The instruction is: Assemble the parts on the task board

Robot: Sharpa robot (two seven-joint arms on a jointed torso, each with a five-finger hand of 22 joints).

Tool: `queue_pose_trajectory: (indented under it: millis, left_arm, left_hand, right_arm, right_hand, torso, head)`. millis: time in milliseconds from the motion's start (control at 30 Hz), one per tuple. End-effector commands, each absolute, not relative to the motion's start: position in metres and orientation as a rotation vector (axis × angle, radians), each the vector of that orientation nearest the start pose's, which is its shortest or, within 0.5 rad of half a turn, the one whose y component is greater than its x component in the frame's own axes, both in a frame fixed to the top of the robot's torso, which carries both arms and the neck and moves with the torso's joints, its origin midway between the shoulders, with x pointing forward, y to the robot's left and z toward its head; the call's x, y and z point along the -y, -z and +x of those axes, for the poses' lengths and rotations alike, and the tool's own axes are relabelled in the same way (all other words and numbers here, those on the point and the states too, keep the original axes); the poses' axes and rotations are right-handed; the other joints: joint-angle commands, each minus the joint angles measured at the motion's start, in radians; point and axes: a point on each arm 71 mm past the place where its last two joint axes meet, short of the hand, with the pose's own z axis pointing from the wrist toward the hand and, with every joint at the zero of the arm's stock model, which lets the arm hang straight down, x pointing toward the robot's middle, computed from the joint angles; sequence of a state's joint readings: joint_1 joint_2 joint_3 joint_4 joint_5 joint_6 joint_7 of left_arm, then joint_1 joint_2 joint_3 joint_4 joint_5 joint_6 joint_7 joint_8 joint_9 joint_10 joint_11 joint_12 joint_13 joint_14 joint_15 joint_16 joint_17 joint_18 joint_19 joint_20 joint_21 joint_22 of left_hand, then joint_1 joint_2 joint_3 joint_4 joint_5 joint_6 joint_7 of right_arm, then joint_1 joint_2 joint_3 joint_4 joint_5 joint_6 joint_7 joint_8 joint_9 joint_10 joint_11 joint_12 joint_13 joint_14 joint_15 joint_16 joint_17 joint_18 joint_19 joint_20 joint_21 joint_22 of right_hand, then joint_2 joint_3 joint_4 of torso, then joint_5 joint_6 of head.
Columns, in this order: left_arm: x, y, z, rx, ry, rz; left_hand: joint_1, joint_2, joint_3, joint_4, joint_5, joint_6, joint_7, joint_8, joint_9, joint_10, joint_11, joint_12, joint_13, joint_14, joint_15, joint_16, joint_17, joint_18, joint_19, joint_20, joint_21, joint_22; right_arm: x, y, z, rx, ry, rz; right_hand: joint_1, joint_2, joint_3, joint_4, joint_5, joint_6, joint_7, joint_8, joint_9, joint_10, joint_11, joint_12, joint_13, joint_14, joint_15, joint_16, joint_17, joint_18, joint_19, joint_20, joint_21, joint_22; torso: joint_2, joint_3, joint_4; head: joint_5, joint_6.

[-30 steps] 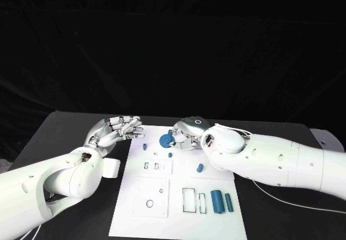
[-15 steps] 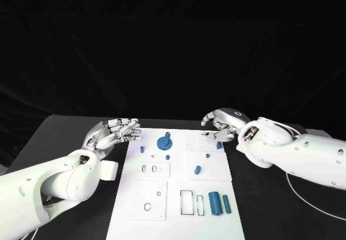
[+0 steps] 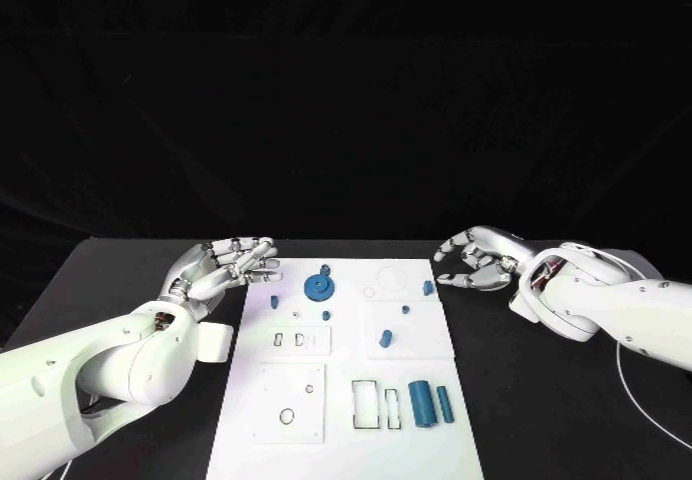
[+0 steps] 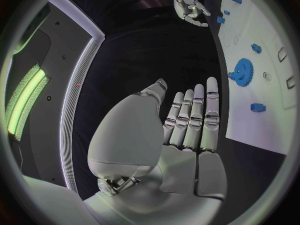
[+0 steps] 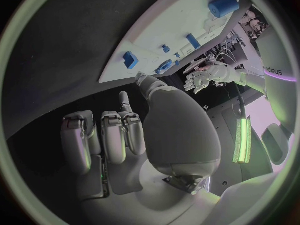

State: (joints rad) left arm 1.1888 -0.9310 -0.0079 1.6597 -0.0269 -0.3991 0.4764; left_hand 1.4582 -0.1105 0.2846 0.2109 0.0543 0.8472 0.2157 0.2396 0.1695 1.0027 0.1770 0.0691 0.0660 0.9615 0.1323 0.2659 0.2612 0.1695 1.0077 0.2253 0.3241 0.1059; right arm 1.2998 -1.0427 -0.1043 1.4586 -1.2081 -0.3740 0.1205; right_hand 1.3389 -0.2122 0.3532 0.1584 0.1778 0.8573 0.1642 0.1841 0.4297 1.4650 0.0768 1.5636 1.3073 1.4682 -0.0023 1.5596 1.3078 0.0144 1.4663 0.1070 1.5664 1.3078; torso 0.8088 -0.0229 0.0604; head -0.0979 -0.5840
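Note:
The white task board (image 3: 310, 385) lies in the middle of the black table. A blue gear (image 3: 319, 287) sits on its far left part, also seen in the left wrist view (image 4: 242, 78). Small blue pieces (image 3: 387, 339) are scattered over the far half. Two blue cylinders (image 3: 420, 403) lie near the board's right edge. My left hand (image 3: 231, 262) hovers by the board's far left corner, fingers straight and side by side (image 4: 187, 130), holding nothing. My right hand (image 3: 476, 262) is off the board's far right corner, fingers curled in on nothing (image 5: 125, 140).
Black outlined slots (image 3: 368, 397) and small holes mark the near half of the board. Black table (image 3: 548, 420) stretches to both sides of it. My left forearm (image 3: 130, 355) lies along the board's left edge.
My right hand has moved away from the blue gear and drawn back to the right, off the board. The gear stays on the board. My left hand has barely moved.

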Motion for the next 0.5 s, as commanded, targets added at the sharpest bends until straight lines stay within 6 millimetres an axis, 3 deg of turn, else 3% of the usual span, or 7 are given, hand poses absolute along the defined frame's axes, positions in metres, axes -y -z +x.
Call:
queue_pose_trajectory:
  millis: [33, 167, 233, 500]
  left_arm:
    - [-0.214, 0.154, 0.467, -1.303, 1.603, -1.040]
    - [-0.214, 0.154, 0.467, -1.303, 1.603, -1.040]
    - [-0.215, 0.154, 0.467, -1.303, 1.603, -1.040]
    - [-0.215, 0.154, 0.467, -1.302, 1.600, -1.041]
  left_hand:
    - [0.000, -0.007, 0.008, -0.001, -0.001, 0.004, 0.007, -0.003, 0.000, 0.009, -0.001, 0.001, 0.002, 0.006, -0.001, 0.004, 0.001, 0.013, 0.003, -0.002, 0.001, -0.002]
    - [0.000, -0.008, 0.008, -0.002, -0.001, 0.004, 0.007, -0.002, 0.000, 0.010, -0.001, 0.001, 0.001, 0.005, -0.001, 0.003, 0.002, 0.013, 0.000, -0.001, -0.001, -0.003]
    - [0.000, -0.008, 0.009, -0.002, -0.001, 0.004, 0.007, -0.003, 0.000, 0.010, -0.001, 0.000, 0.001, 0.004, 0.000, 0.002, 0.002, 0.012, -0.002, -0.001, -0.002, -0.003]
    - [0.000, -0.008, 0.009, -0.002, -0.001, 0.004, 0.006, -0.003, 0.000, 0.010, -0.001, 0.000, 0.001, 0.004, 0.000, 0.002, 0.002, 0.012, -0.002, -0.001, -0.002, -0.004]
  right_arm:
    - [0.315, 0.159, 0.492, -1.590, -0.703, 0.048]
    - [0.313, 0.168, 0.493, -1.600, -0.693, 0.058]
    - [0.312, 0.172, 0.494, -1.605, -0.688, 0.062]
    - [0.309, 0.182, 0.496, -1.623, -0.671, 0.071]
  right_hand:
    - [0.008, -0.002, 0.000, -0.008, 0.005, -0.009, 0.002, -0.006, -0.001, 0.099, 0.006, 0.000, 0.256, 0.094, 0.004, 0.002, 0.221, -0.014, 0.105, -0.001, 0.004, 0.263]
    - [0.007, -0.002, -0.001, -0.008, 0.009, -0.013, 0.005, -0.010, -0.002, 0.098, 0.009, -0.001, 0.255, 0.093, 0.007, 0.002, 0.220, -0.014, 0.105, 0.002, 0.004, 0.263]
    - [0.005, -0.003, -0.003, -0.008, 0.011, -0.017, 0.007, -0.014, -0.002, 0.096, 0.011, -0.003, 0.253, 0.094, 0.011, 0.002, 0.220, -0.014, 0.105, 0.005, 0.004, 0.263]
    - [0.003, -0.004, -0.004, -0.007, 0.012, -0.019, 0.009, -0.016, -0.003, 0.095, 0.013, -0.003, 0.252, 0.094, 0.013, 0.002, 0.220, -0.014, 0.105, 0.007, 0.004, 0.263]
  torso:
    - [0.002, 0.0033, -0.0006]
    - [0.001, 0.0035, 0.0014]
    - [0.000, 0.0004, 0.0011]
    - [0.000, -0.0013, -0.0004]
  head:
    - [-0.001, -0.004]
    - [-0.001, -0.008]
    - [0.000, -0.010]
    - [0.005, -0.017]
